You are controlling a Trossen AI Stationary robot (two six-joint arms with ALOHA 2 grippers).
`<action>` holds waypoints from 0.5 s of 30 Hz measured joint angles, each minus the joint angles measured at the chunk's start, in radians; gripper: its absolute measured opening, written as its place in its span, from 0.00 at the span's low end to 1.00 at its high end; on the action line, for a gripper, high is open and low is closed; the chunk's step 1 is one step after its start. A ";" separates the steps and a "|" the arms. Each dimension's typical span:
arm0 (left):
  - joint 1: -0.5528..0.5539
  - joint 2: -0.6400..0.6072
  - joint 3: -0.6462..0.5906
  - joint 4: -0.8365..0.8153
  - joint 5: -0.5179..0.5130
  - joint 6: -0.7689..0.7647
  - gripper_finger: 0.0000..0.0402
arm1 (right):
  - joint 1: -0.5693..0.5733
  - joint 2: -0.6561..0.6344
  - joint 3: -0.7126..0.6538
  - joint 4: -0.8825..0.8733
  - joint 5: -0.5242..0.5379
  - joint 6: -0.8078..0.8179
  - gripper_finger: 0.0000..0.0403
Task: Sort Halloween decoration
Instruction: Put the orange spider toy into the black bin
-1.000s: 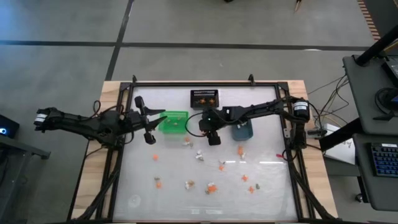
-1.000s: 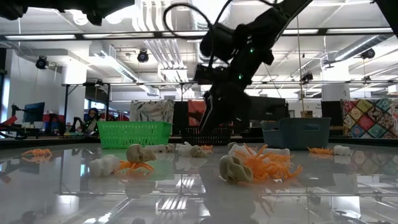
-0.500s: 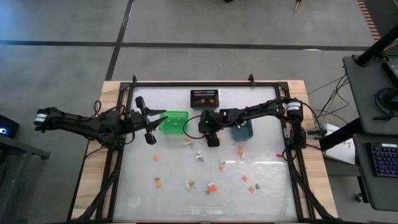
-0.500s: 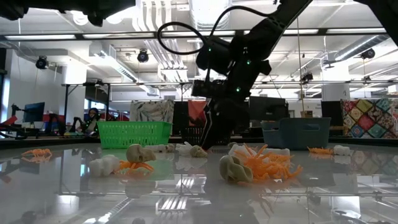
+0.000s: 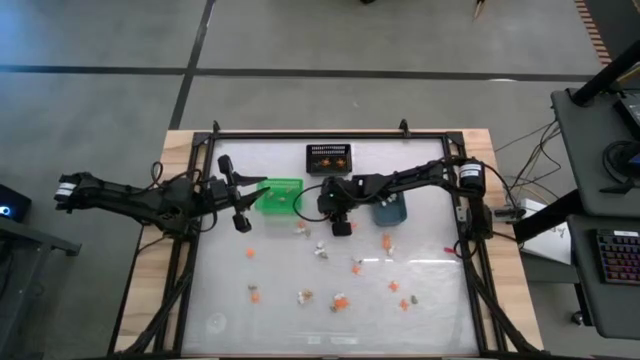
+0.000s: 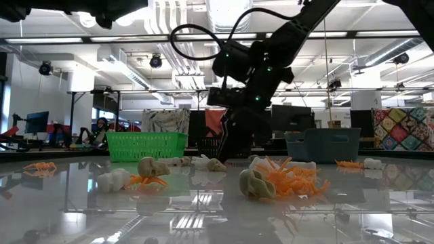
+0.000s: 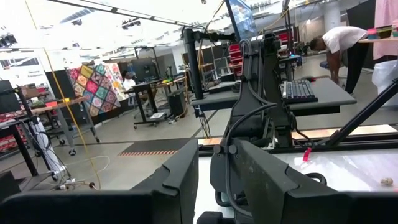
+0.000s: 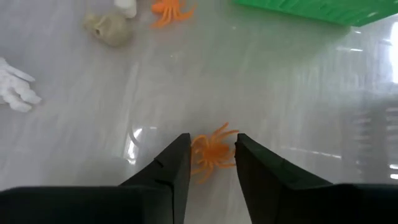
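A little orange spider [image 8: 213,151] lies on the shiny white table [image 5: 430,290]. It sits right between the two dark fingers [image 8: 171,163] of the right gripper [image 5: 339,226]. The fingers stand on each side of the spider, very close to its legs. They are partly open, with a small gap, and the spider fills that gap. I cannot tell if the fingers press on it yet. The spider is down on the table, not lifted.

The right gripper is low over the table, near the middle. It is just beside the green bin [image 5: 279,196] and close to the blue-grey bin [image 5: 389,210]. The black mesh bin [image 5: 329,157] stands at the far edge of the table.

Other tiny trinkets lie around on the table. A tan skull [image 8: 111,28], a white bony hand [image 8: 17,83] and another orange spider [image 8: 171,9] lie well apart from the right gripper. More orange and pale bits [image 5: 341,302] are spread over the near half of the table.

The left gripper [image 5: 238,198] waits above the left side of the table, beside the green bin. Its fingers [image 7: 171,180] are partly open and hold nothing.

A person [image 7: 341,41] bends over far back in the room.
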 joint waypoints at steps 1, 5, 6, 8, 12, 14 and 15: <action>0.000 0.000 0.000 0.000 0.000 0.000 0.24 | 0.000 0.000 0.004 -0.002 0.001 0.000 0.27; 0.000 0.000 0.000 -0.005 0.000 0.000 0.24 | -0.001 0.001 0.015 -0.004 0.008 0.000 0.26; 0.000 0.000 0.000 -0.007 0.000 0.000 0.24 | -0.001 0.002 0.019 -0.003 0.012 0.000 0.25; 0.000 0.000 0.000 -0.013 0.000 0.000 0.24 | -0.002 0.001 0.022 -0.005 0.013 0.001 0.24; 0.000 0.000 0.000 -0.021 0.000 0.000 0.24 | -0.002 -0.018 0.023 -0.008 0.011 0.008 0.22; 0.000 0.000 0.000 -0.023 0.000 0.000 0.24 | -0.002 -0.035 0.023 -0.007 0.010 0.017 0.21; 0.000 0.000 0.000 -0.023 0.000 -0.001 0.24 | -0.002 -0.043 0.023 -0.007 0.009 0.021 0.20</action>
